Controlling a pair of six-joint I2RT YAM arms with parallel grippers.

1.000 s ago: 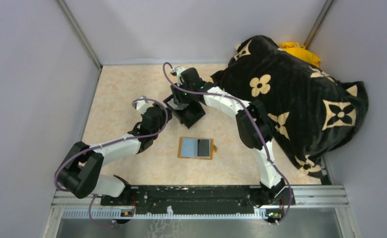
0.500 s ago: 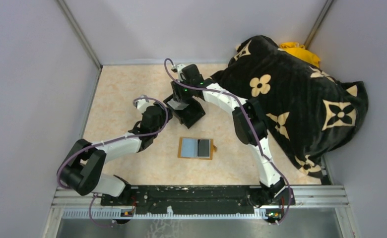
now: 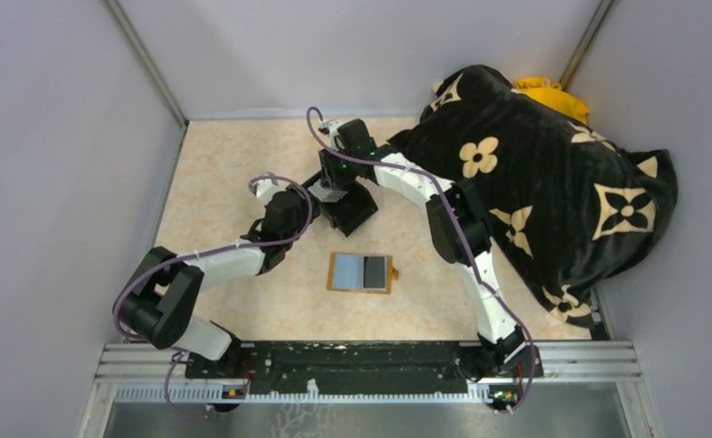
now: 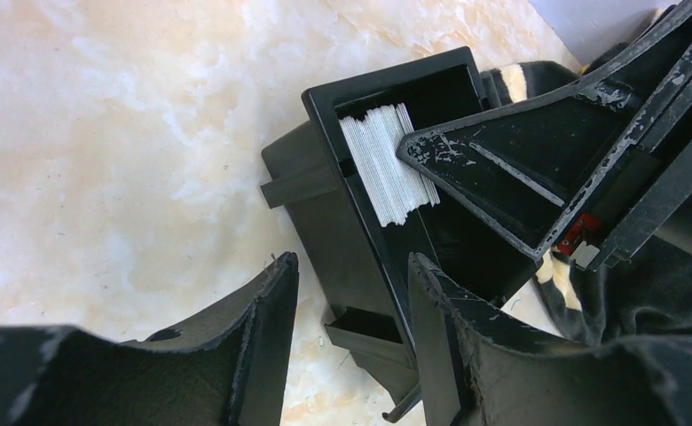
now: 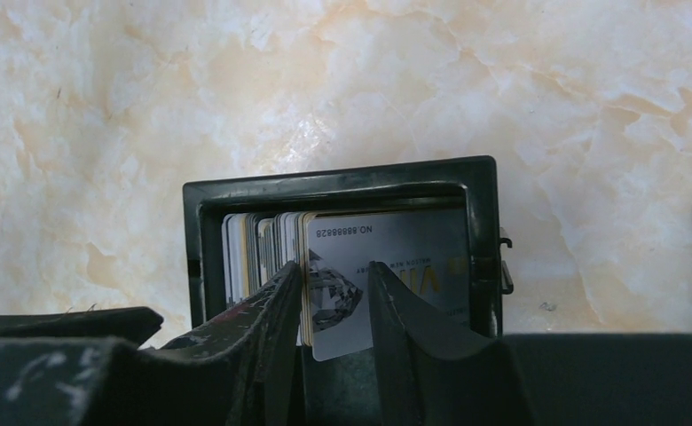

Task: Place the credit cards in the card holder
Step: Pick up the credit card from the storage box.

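Fetching a card: right end effector (image 5: pixel 334 271), jaws apart, straddles the front of the credit cards (image 5: pixel 404 244) in the black box (image 5: pixel 338 182); next, pinch one cleanly and lift.

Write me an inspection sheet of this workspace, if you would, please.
Surface: beige marble-look table.
Job's things: card holder lies open and flat; credit cards stand packed in the black box.
Clutter: black flower-patterned blanket at the right, yellow thing behind it.
Grippers: right gripper open, astride the front card; left gripper astride a box wall, grip unclear.
Cables: purple cables loop along both arms.
Surroundings: grey walls, metal rail at near edge.
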